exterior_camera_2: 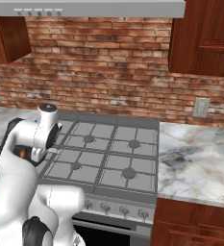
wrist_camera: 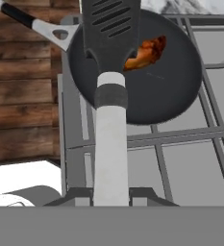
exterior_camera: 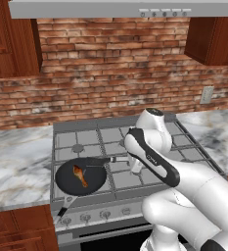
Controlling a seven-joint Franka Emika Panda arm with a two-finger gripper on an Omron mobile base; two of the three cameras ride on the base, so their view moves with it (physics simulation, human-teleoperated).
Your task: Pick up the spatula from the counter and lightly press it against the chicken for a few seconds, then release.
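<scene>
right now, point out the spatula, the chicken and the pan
spatula (wrist_camera: 111, 98), hand view, dark collar between blade and handle
chicken (wrist_camera: 146, 53), hand view, its middle
pan (wrist_camera: 166, 89), hand view, bare floor beside the chicken

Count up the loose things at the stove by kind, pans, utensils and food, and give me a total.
Pans: 1, the dark pan on the front left burner.
Utensils: 1, the spatula, held out over the pan.
Food: 1, the chicken lying in the pan.
Total: 3.
</scene>
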